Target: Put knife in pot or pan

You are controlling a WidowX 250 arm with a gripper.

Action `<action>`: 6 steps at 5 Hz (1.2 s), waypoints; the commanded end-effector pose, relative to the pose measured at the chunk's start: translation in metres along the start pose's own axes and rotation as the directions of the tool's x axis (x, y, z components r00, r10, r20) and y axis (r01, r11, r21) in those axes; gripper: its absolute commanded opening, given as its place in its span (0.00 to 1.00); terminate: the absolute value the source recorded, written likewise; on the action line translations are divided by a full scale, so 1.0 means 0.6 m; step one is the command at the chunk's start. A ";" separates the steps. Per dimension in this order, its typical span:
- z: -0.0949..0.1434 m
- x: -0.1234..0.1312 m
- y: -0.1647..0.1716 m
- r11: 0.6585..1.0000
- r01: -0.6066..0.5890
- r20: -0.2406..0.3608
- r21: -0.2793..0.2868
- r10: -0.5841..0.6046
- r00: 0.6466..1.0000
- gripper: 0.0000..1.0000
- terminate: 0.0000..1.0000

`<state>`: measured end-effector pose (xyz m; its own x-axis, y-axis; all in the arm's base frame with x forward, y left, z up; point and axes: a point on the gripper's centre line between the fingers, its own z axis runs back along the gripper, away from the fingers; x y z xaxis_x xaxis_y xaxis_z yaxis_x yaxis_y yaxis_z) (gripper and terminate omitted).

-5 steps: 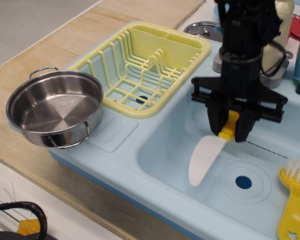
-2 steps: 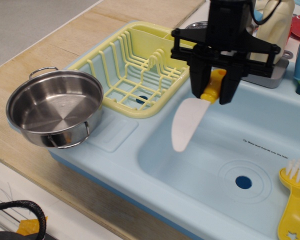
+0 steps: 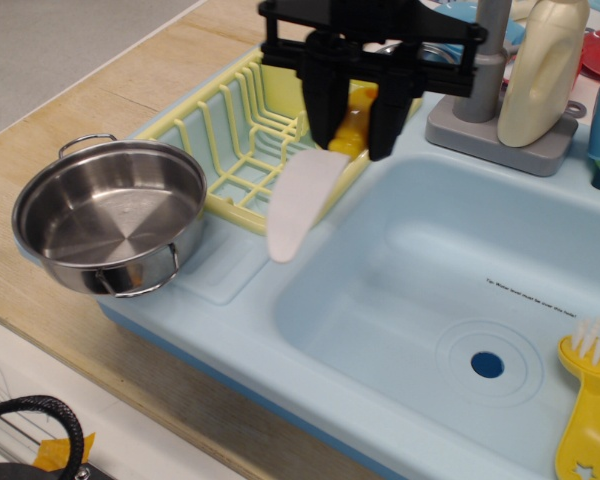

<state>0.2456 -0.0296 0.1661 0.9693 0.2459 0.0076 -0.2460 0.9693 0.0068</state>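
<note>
The black pincer (image 3: 352,122) grips the yellow handle of the white-bladed plastic toy knife (image 3: 302,200), held above the pale yellow dish rack (image 3: 235,150). The shallow round stainless-steel pot (image 3: 105,215) stands apart, empty, on the left end of the blue toy sink unit.

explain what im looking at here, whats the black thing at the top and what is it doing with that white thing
This is one camera view, looking down at a toy kitchen sink set on a wooden counter. The black thing is the claw of a robot arm. Its two fingers are closed on the short yellow handle of a small toy plastic knife, whose broad white blade hangs in the air over the sink's edge. To the left stands a shallow shiny steel pot with wire loop handles, empty, where the knife is meant to go. Behind the knife is a yellow plastic dish rack. The pale blue sink basin has a yellow white-bristled brush at its right side.
</note>
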 end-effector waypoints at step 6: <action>0.027 -0.077 0.196 0.977 -0.205 0.068 -0.059 0.208 0.976 1.00 0.00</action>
<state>0.1761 0.0689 0.1739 0.9042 0.4252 0.0405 -0.4211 0.9033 -0.0818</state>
